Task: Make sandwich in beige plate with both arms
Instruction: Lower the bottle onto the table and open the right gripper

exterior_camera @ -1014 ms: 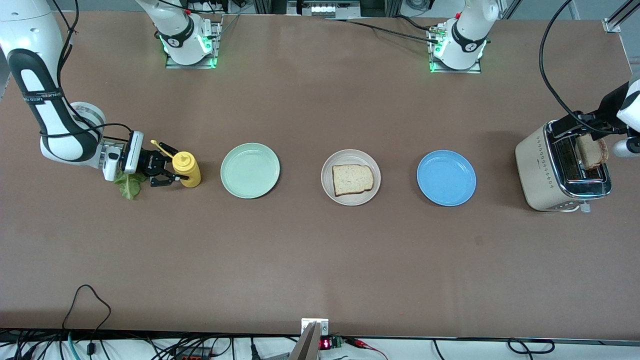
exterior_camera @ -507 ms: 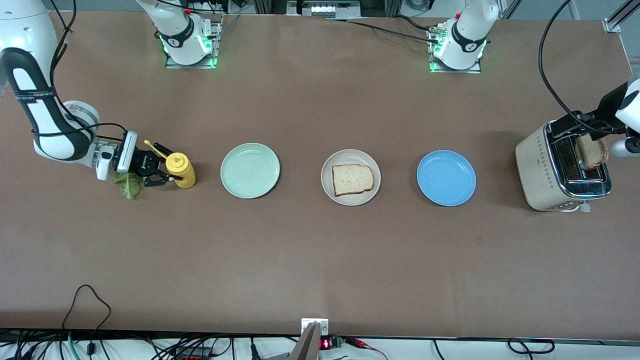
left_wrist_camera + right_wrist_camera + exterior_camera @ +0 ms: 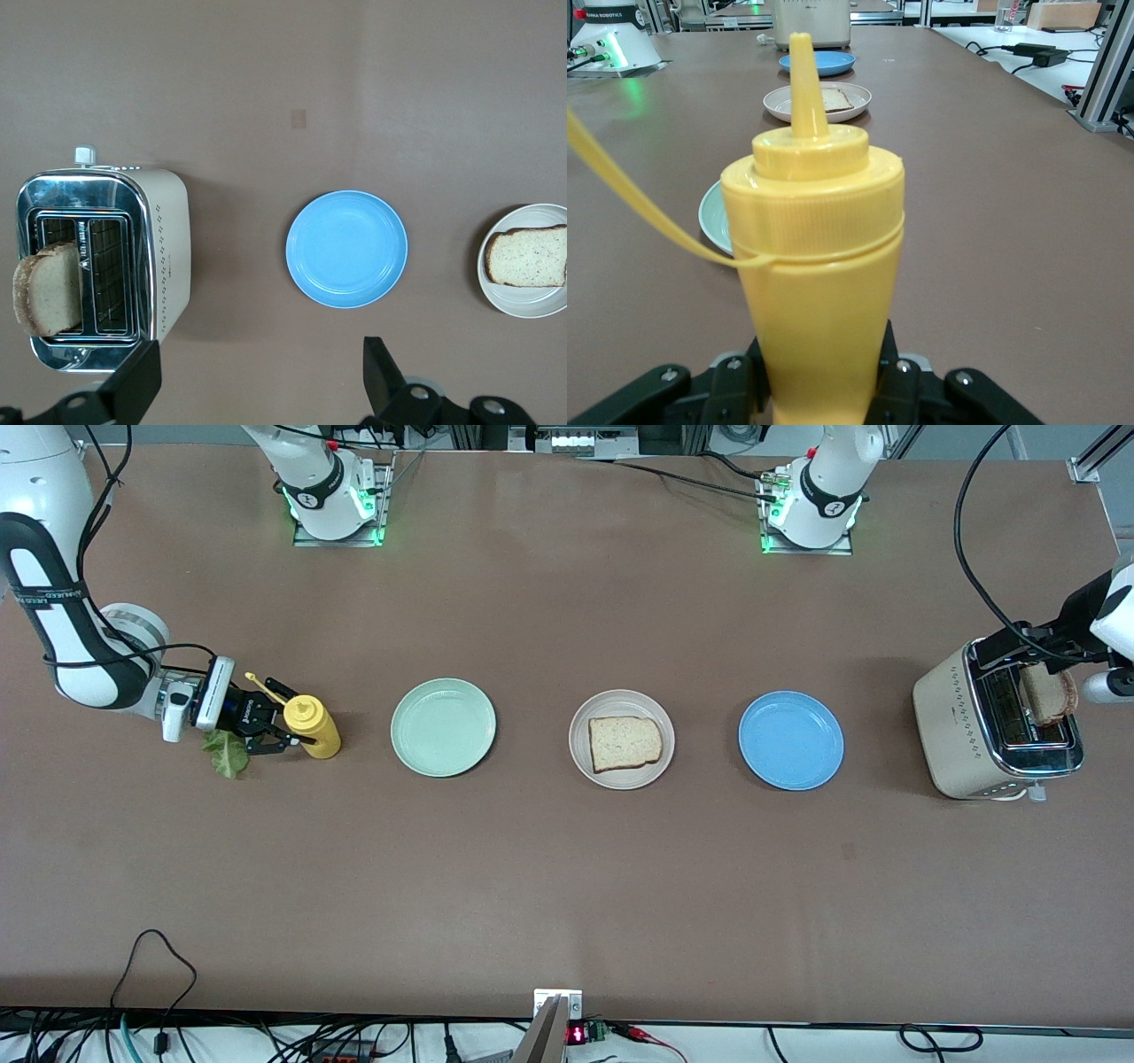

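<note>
right gripper [image 3: 276, 732]: clamped on the yellow squeeze bottle [image 3: 312, 727], fingers pressed to its sides; over the last second it has carried the bottle back toward the right arm's end of the table, away from the mint green plate [image 3: 443, 727].
lettuce leaf [image 3: 227, 752]: flat on the table under the right wrist, untouched.
meaning: by my judgement the bottle is being cleared aside; the leaf looks like the next thing needed.
beige plate [image 3: 621, 772]: mid-table, between the mint green plate and the blue plate [image 3: 790, 740].
bread slice [image 3: 625, 743]: lies flat in the beige plate, pale crumb, darker crust; no lettuce, no top slice yet.
toaster [image 3: 983, 735]: at the left arm's end, second slice [image 3: 1048, 694] standing in its slot.
left gripper [image 3: 257, 381]: spread wide, empty, unmoved above the toaster.
</note>
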